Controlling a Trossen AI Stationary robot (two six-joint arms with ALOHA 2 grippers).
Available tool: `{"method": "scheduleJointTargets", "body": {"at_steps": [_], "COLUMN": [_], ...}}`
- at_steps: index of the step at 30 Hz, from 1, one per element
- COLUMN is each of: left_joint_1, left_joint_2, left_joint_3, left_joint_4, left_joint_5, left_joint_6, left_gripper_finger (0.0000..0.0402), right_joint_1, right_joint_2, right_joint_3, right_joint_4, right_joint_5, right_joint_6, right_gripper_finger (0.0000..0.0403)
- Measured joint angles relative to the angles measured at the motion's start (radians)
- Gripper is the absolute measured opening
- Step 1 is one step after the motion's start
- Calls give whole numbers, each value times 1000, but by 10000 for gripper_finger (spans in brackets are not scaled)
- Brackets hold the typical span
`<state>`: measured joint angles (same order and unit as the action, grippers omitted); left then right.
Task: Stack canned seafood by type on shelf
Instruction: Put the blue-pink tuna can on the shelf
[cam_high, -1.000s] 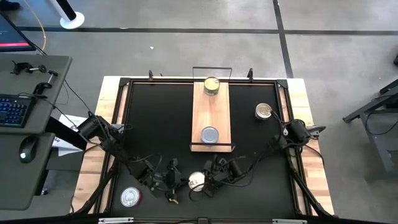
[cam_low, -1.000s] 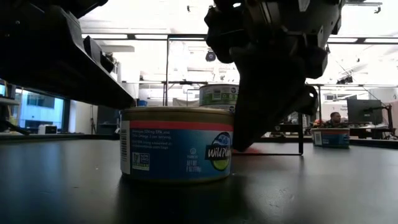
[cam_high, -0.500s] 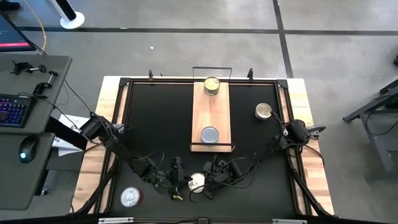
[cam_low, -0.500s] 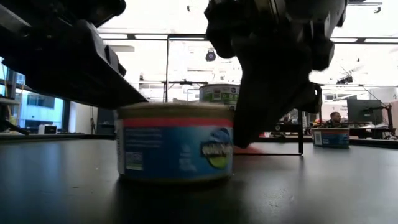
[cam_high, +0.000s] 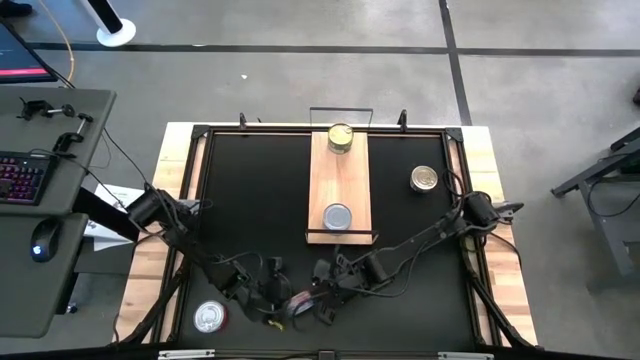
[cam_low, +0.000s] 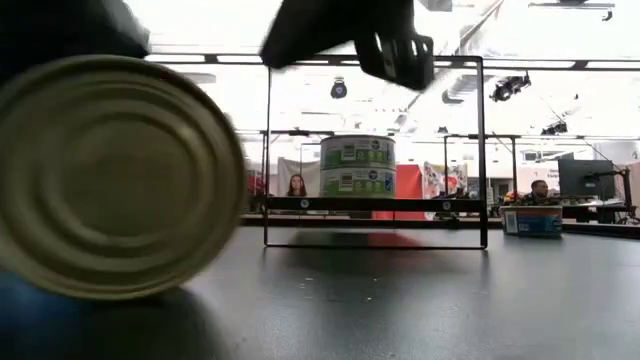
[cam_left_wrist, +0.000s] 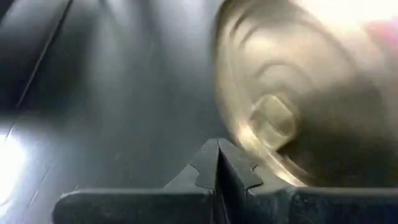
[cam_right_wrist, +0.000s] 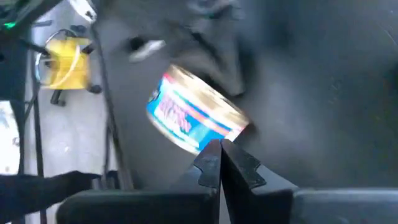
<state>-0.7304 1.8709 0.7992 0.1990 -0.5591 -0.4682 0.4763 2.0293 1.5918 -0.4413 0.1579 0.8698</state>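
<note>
A blue-and-red labelled tin (cam_high: 300, 299) stands tipped on its edge near the table's near edge, between my two grippers. Its pull-tab lid (cam_left_wrist: 292, 112) faces my left gripper (cam_left_wrist: 217, 163), and its ringed end (cam_low: 115, 180) fills the left of the low view. My left gripper (cam_high: 277, 301) is shut, to the tin's left. My right gripper (cam_high: 325, 300) is shut, to its right. On the wooden shelf (cam_high: 340, 178), two stacked tins (cam_high: 340, 138), the top one silver-lidded, sit at the near end and another tin at the far end. My left gripper is shut with its fingertips (cam_left_wrist: 239, 168) right beside the lower rim of the tin's lid (cam_left_wrist: 264, 171); whether they touch cannot be told through the blur. My right gripper is shut, and its fingertips (cam_right_wrist: 214, 155) are raised clear of the tipped tin, coming level from the table's right. The tin (cam_right_wrist: 196, 118) leans away from them on its edge.
A gold-lidded tin (cam_high: 425, 179) sits on the black tabletop right of the shelf, and a silver one (cam_high: 208, 318) lies at the near left corner. The shelf's black wire rail (cam_low: 270, 150) stands ahead in the low view. Cables trail along both arms.
The tin stood upright between both grippers a second ago. My right gripper has moved toward the table's left and near edge. The tin has tipped up onto its edge and shifted left.
</note>
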Motion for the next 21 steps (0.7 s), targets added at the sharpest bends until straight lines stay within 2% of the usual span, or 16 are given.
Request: {"method": "scheduleJointTargets", "body": {"at_steps": [5,9,11,16,19,21], "left_joint_1": [-17,-53,-85,-189,-261,-296], "left_joint_2": [-50,-138,-188,-306,-345,-346], "left_joint_3": [0,-1,1,0,0,7], "left_joint_4": [-118,-327,-444,-642,-640,-607], "left_joint_5": [-11,-49,-79,-167,-230,-246], "left_joint_6": [-10,-86,-161,-389,-527,-568], "left_gripper_finger": [0,0,0,0,0,0], "right_joint_1": [-11,-21,-32,-57,-59,-58], "right_joint_2": [0,0,0,12,47,69], "right_joint_3": [99,176,194,203,202,202], "right_joint_4": [-74,-75,-60,-20,0,10], "right_joint_5": [-4,-17,-57,-212,-261,-270], "right_joint_6": [-141,-319,-425,-583,-665,-715], "right_gripper_finger": [0,3,16,93,160,203]}}
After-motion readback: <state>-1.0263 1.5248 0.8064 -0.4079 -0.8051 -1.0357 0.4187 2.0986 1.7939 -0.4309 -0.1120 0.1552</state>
